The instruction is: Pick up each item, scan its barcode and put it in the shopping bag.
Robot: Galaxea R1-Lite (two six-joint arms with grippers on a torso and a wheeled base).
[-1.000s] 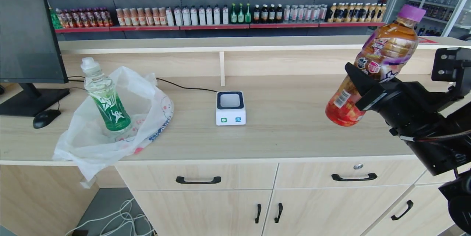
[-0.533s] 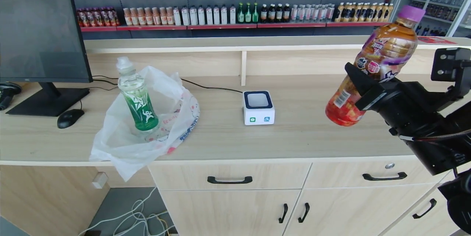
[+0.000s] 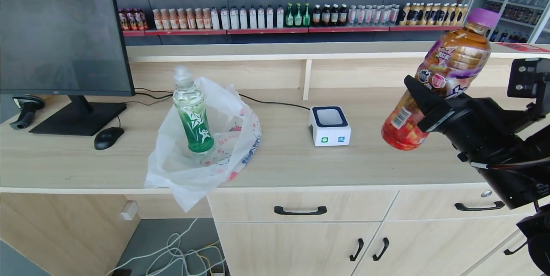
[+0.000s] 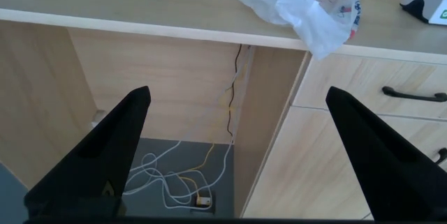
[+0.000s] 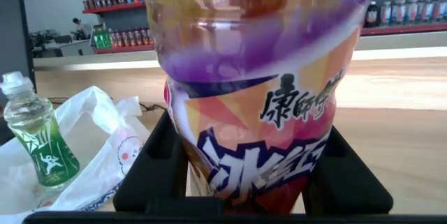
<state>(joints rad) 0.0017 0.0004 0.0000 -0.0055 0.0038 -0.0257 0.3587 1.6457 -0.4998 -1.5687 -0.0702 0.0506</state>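
Observation:
My right gripper (image 3: 429, 106) is shut on a tea bottle (image 3: 438, 80) with a purple cap, held tilted in the air to the right of the white scanner box (image 3: 329, 125). Its barcode faces the head camera, not the scanner. In the right wrist view the tea bottle (image 5: 262, 84) sits between the dark fingers (image 5: 150, 161). A green-labelled bottle (image 3: 192, 115) stands upright inside the white shopping bag (image 3: 206, 147) on the counter, left of the scanner; the same green bottle (image 5: 40, 144) and bag (image 5: 91, 154) appear in the right wrist view. My left gripper (image 4: 234, 147) hangs open above counter height, in front of the cabinet.
A monitor (image 3: 64, 44), a mouse (image 3: 108, 137) and a handheld scanner (image 3: 25, 110) occupy the counter's left end. The wooden counter (image 3: 300, 164) has a raised back ledge. Drawers with black handles (image 3: 300, 211) lie below. Cables (image 4: 181, 182) trail on the floor.
The head camera has turned left, so the whole counter scene slid to the right in the picture. The right gripper keeps the tea bottle in the same pose.

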